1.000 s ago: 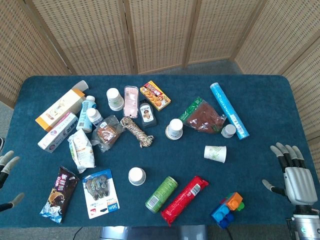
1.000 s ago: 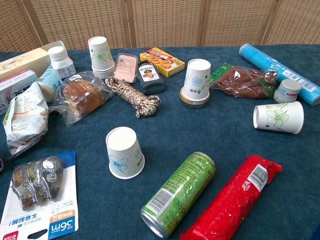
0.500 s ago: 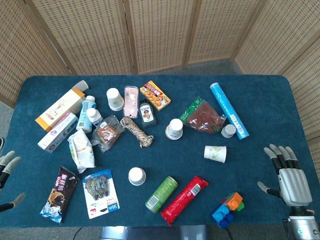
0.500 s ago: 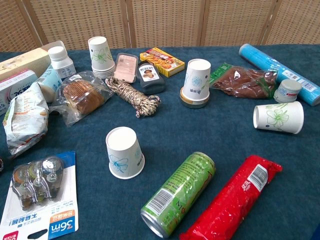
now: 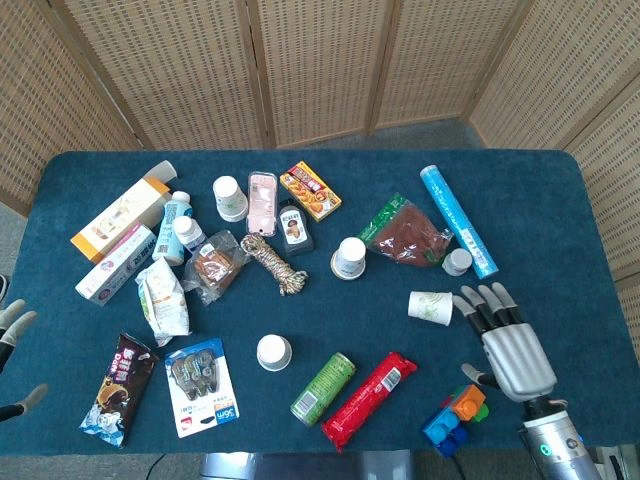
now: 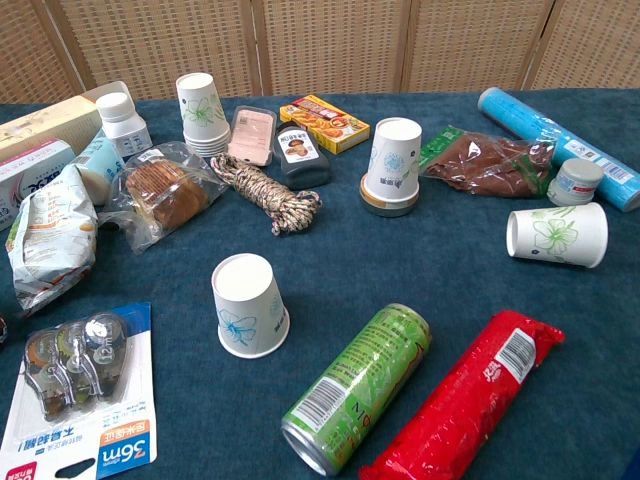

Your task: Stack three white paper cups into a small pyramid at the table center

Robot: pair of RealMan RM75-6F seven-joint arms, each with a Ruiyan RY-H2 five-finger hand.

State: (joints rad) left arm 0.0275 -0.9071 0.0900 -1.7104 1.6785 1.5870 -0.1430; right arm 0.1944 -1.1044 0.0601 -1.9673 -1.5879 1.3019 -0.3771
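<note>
at the far left edge of the head view we are seeing only a few fingertips of the left hand (image 5: pixel 12 330), spread apart and touching nothing; the chest view is not showing it.

moving right, in the upper left of the chest view we are noting a nested cup stack (image 6: pixel 201 112) standing mouth down, just beside the pink packet (image 6: pixel 250 135). lower and nearer the middle, the inverted cup (image 6: pixel 249 305) is standing alone on the blue cloth (image 6: pixel 420 270), mouth down, apart from the green can (image 6: pixel 358 387) to its right. at upper centre, the raised cup (image 6: pixel 393 160) is sitting mouth down on a round tin (image 6: pixel 388 205). toward the right edge, the tipped cup (image 6: pixel 557 234) is lying on its side, mouth toward the right, near the small jar (image 6: pixel 577 181).

we are judging all these cups as very light, thin-walled and easily crushed, so a gentle wrap around the mid wall seems safest; squeezing near the open rim would likely deform it. the tipped cup may roll when touched and would need turning mouth down.

at the lower right of the head view, the right hand (image 5: pixel 508 345) is hovering open, fingers extended and apart, holding nothing, its fingertips (image 5: pixel 478 303) just beside the tipped cup (image 5: pixel 431 306) and above the toy blocks (image 5: pixel 455 419). we cannot tell whether they are touching the cup.
</note>
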